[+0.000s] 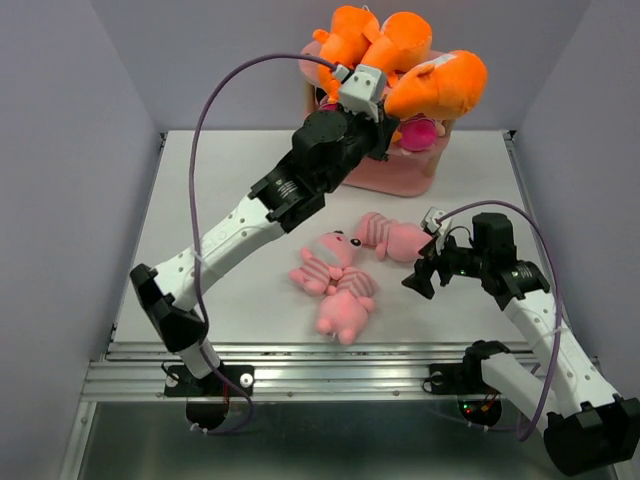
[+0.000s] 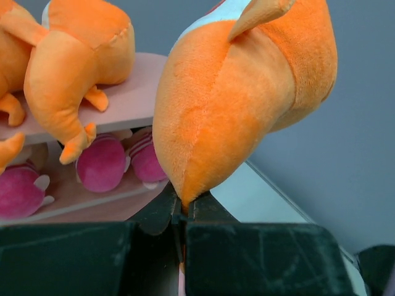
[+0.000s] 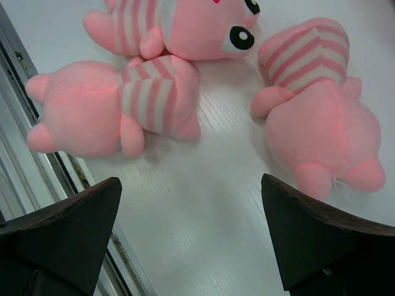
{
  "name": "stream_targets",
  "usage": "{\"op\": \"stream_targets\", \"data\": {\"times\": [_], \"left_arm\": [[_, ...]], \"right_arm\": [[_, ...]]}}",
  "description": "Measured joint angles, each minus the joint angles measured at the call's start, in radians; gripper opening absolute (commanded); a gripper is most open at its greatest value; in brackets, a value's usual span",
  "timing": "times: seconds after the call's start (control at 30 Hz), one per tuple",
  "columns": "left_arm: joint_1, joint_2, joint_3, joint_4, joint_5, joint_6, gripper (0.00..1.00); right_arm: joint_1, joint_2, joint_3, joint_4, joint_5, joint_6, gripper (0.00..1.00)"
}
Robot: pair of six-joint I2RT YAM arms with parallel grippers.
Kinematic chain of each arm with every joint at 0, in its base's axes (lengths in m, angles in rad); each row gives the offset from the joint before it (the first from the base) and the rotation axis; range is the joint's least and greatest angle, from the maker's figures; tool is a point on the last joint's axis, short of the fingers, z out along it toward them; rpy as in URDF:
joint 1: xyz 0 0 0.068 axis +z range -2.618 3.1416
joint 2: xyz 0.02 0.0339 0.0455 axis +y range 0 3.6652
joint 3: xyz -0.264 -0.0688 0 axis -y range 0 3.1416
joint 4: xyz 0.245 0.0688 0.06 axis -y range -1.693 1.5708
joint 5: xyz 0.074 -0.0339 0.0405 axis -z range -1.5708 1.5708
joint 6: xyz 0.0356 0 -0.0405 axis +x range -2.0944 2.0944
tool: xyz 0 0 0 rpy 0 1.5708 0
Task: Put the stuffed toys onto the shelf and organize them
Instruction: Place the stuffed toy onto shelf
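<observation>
The pink shelf [image 1: 400, 178] stands at the back of the table. Two orange monsters [image 1: 352, 35] lie on its top tier [image 2: 133, 102]. My left gripper [image 2: 185, 206] is shut on the bottom seam of a third orange monster [image 2: 247, 92] and holds it at the shelf's right side, level with the top tier [image 1: 440, 85]. Magenta dolls [image 2: 102, 163] sit on the middle tier. Three pink striped pigs [image 1: 325, 262] [image 1: 345, 308] [image 1: 392, 238] lie on the table. My right gripper [image 3: 191, 234] is open and empty, low over the table just right of the pigs [image 3: 92, 114] [image 3: 321, 117].
Grey walls enclose the table on the left, back and right. A metal rail [image 1: 330, 375] runs along the near edge. The left arm [image 1: 250, 225] reaches diagonally over the table's left half toward the shelf.
</observation>
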Motion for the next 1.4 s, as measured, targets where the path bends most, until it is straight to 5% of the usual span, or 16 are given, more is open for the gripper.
{"op": "stream_targets", "data": {"times": [0.33, 0.73, 1.4], "left_arm": [[0.016, 0.378, 0.391, 0.055, -0.047, -0.025, 0.0], [0.027, 0.594, 0.547, 0.202, -0.113, -0.159, 0.0], [0.053, 0.743, 0.642, 0.29, -0.202, -0.268, 0.0]], "right_arm": [[0.0, -0.009, 0.0, -0.01, -0.035, -0.028, 1.0], [0.0, -0.056, 0.0, -0.016, -0.053, -0.043, 1.0], [0.0, -0.074, 0.0, -0.016, -0.055, -0.05, 1.0]]}}
